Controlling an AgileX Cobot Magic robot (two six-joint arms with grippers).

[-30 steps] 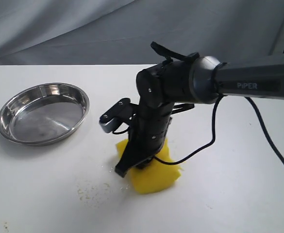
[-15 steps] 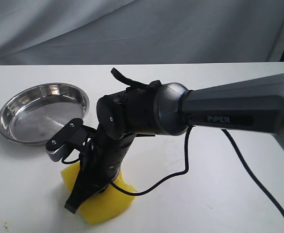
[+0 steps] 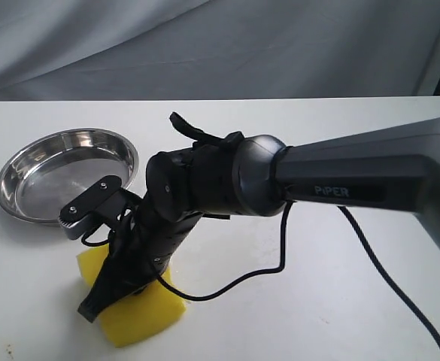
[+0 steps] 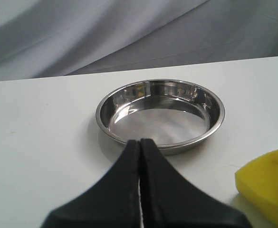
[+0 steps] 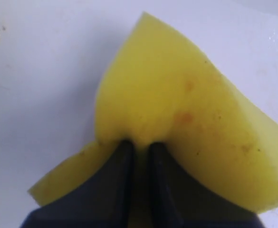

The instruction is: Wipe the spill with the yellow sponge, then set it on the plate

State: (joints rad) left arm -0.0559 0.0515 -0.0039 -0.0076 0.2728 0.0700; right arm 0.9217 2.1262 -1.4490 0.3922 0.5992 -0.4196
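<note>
Partly hidden by the black right gripper (image 5: 139, 144) pinching it, the brown-flecked yellow foam sponge (image 3: 148, 320) lies five o'clock of the round steel plate (image 3: 62, 184); left gripper (image 4: 139, 142) pressed together.

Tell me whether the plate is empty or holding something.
Empty: the plate shows only bare shiny metal inside, and the sponge sits on the table outside it.

A white surface (image 3: 317, 316) carries a steel plate (image 3: 67, 133) and a yellow sponge (image 3: 141, 320). The sponge sits pinched between the right fingers (image 5: 117, 185). The plate rests just beyond the left fingers (image 4: 124, 190).
</note>
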